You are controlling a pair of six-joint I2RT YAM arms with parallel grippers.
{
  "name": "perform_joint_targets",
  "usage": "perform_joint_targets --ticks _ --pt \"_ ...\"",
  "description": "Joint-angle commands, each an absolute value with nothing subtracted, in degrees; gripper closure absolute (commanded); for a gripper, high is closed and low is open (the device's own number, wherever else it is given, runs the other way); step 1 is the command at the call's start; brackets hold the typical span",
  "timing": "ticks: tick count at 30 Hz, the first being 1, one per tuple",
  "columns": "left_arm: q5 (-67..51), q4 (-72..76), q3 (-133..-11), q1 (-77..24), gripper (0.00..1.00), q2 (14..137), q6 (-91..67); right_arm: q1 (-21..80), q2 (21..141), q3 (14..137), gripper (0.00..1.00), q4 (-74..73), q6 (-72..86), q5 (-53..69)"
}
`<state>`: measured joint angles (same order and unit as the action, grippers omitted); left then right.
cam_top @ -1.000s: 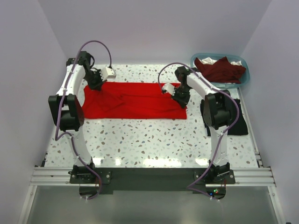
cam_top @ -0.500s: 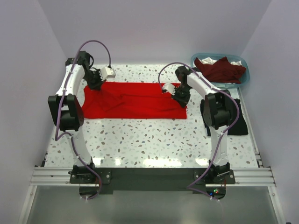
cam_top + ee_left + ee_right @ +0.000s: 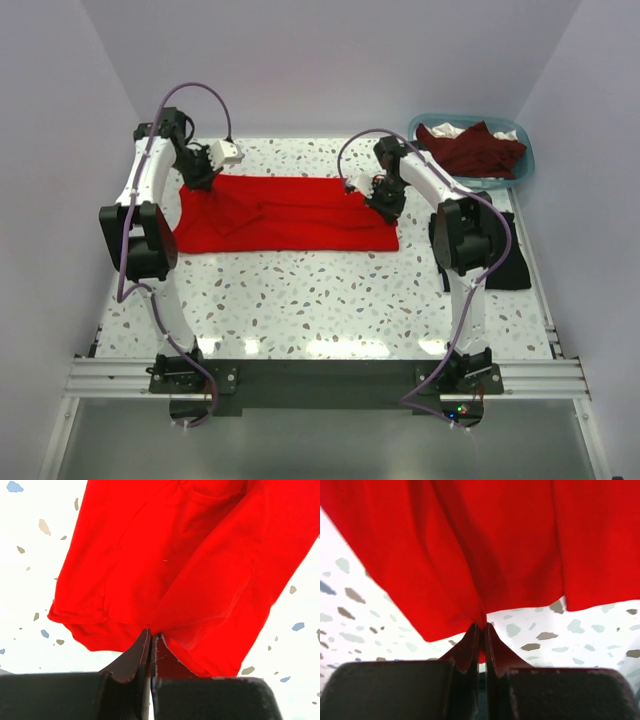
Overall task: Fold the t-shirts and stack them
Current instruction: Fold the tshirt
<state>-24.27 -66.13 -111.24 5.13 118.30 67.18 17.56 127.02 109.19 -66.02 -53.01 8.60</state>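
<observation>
The bright red t-shirt (image 3: 290, 213) lies spread across the far middle of the table. My left gripper (image 3: 197, 172) is shut on its far left edge, and the cloth hangs from the closed jaws in the left wrist view (image 3: 175, 570). My right gripper (image 3: 383, 199) is shut on its far right edge, with the cloth pinched in the right wrist view (image 3: 485, 550). The dark maroon t-shirt (image 3: 472, 147) lies bunched in the light blue basket (image 3: 524, 160). The black t-shirt (image 3: 512, 262) lies on the table at the right, partly hidden by my right arm.
The basket stands at the far right corner with some white cloth (image 3: 447, 129) in it too. The speckled table (image 3: 320, 300) runs to a metal rail (image 3: 320, 375) at the near edge. White walls close in on three sides.
Both grippers have barely moved, and the red shirt lies almost as it did before. Both stay shut on the cloth.
</observation>
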Motion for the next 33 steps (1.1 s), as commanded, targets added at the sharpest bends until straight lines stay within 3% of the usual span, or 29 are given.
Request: perform_joint_targets --ticks 1,2,4,5,6,8,15,18,21,24,29,33 --pt "-25.23 -63.47 -112.85 5.63 1.00 119.70 66.45 17.14 129.02 112.85 0.92 -65.65 -53.62 8.26" --pt "-24.79 -61.46 -112.50 5.71 1.00 119.97 64.62 17.14 129.46 113.11 0.68 -65.57 -53.18 7.83" --pt "-23.39 -59.69 -112.41 5.71 1.00 121.11 62.94 17.14 129.20 112.94 0.48 -64.61 -51.78 7.38" --pt "-22.42 -56.55 -112.33 5.71 0.98 121.55 59.62 17.14 128.42 112.85 0.20 -64.43 -51.33 7.30" --pt "-21.54 -54.95 -112.50 5.71 0.87 121.99 57.24 17.14 127.97 112.68 0.19 -64.16 -50.81 7.03" --pt "-20.57 -51.27 -114.08 6.41 0.71 123.48 49.78 17.14 126.40 112.76 0.19 -63.72 -48.52 6.59" --pt "-23.37 -44.82 -111.45 11.86 0.53 120.68 31.12 16.79 121.73 109.52 0.27 -65.12 -41.93 7.12" --pt "-27.06 -49.55 -108.99 13.36 0.51 118.40 30.67 16.79 120.68 108.46 0.34 -65.74 -39.38 8.52" --pt "-29.52 -52.81 -103.81 13.45 0.55 115.15 31.11 16.79 120.41 107.49 0.44 -65.65 -37.36 9.58" --pt "-32.86 -52.83 -94.35 13.18 0.55 111.81 29.01 16.79 120.76 107.05 0.56 -65.92 -35.95 11.60" --pt "-34.81 -47.03 -83.07 12.75 0.46 107.67 22.68 17.05 122.08 105.73 0.65 -65.39 -34.72 14.15" --pt "-34.36 -42.81 -78.67 11.25 0.46 107.05 18.55 17.31 123.04 104.24 0.67 -63.64 -34.10 13.98"
